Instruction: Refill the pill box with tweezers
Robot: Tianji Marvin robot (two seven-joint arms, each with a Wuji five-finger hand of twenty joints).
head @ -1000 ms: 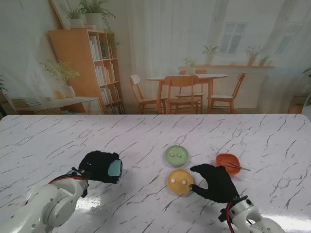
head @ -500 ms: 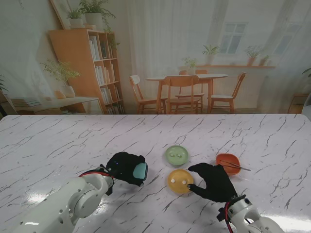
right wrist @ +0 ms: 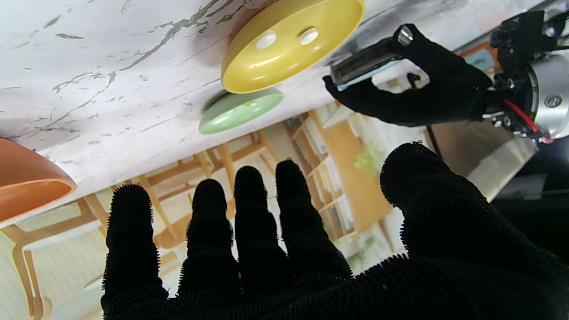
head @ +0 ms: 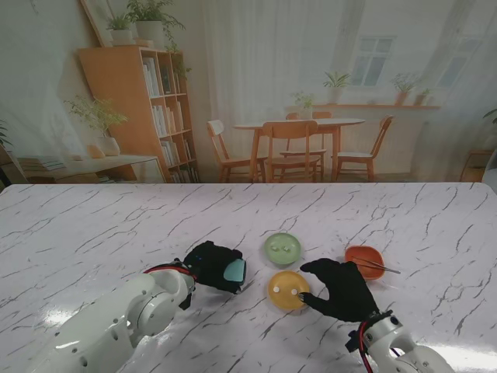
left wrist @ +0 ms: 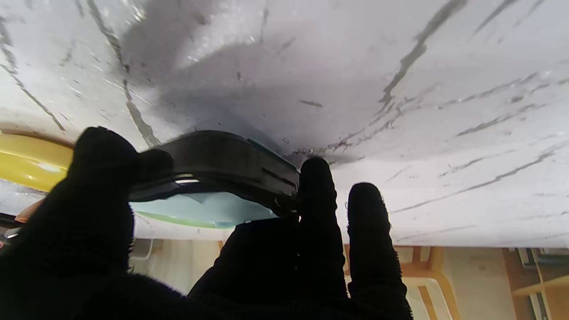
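Observation:
My left hand (head: 213, 266) is opening around a teal pill box (head: 234, 270) with a dark rim, just left of the yellow dish (head: 287, 289). In the left wrist view the pill box (left wrist: 213, 178) sits between thumb and fingers, close over the table. The yellow dish (right wrist: 291, 42) holds two white pills. A green dish (head: 283, 248) with small pills lies farther from me. The tweezers (head: 378, 266) rest across the orange dish (head: 363, 258) at the right. My right hand (head: 342, 291) is open, fingers spread, between the yellow and orange dishes.
The marble table (head: 93, 225) stretches wide to the left and far side. A printed room backdrop (head: 256, 85) stands behind its far edge. The left arm (head: 116, 322) reaches in from the near left corner.
My left hand has carried the pill box rightward, from the left part of the table to just beside the yellow dish. The right hand has barely moved.

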